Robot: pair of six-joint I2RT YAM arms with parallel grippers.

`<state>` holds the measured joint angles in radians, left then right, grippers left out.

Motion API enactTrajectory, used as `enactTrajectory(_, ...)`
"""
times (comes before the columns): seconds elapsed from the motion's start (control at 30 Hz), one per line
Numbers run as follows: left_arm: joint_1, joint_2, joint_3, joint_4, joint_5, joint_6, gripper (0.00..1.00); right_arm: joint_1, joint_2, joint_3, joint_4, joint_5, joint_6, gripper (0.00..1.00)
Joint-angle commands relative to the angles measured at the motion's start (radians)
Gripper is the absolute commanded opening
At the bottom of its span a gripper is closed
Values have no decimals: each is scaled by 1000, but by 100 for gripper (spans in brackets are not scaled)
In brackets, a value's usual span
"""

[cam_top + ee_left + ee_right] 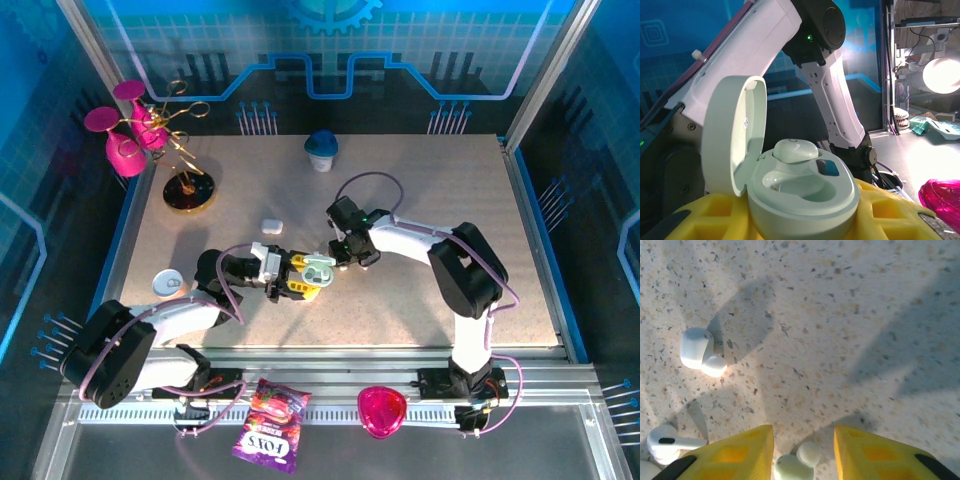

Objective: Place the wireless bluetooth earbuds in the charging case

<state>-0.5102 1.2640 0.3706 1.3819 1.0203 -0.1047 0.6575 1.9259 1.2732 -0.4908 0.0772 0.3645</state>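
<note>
My left gripper point(298, 275) is shut on a mint charging case point(805, 192) with its lid point(732, 135) swung open to the back. One mint earbud point(795, 150) sits in the case's right socket; the left socket point(800, 184) is bare. Yellow fingers point(890, 207) press the case from both sides. My right gripper point(803, 430) hangs open just over the table, right of the case point(318, 268), and another mint earbud point(797, 462) lies on the table between its fingers. A white earbud point(700, 351) and a stemmed white earbud point(667, 442) lie in front of the right gripper.
A small white object point(270, 225) lies behind the left gripper and a round white-blue case point(168, 284) sits near the table's left edge. At the back stand a gold rack with pink glasses point(185, 185) and a blue-white cup point(321, 150).
</note>
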Motion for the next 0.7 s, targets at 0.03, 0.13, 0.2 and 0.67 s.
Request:
enactTrajectory(0.03,1,-15,23,19,38,1,23,-4,47,54,25,-125,-106,35)
enactTrajectory(0.13,0,-24,26,19,55,-7,23,-2,74,62,37,-141,-128,36)
enactTrajectory(0.2,-2,-28,28,20,63,-13,23,-5,91,65,32,-152,-130,36)
enactTrajectory(0.67,-3,14,68,18,115,-50,23,-33,-10,-94,69,-213,-72,41)
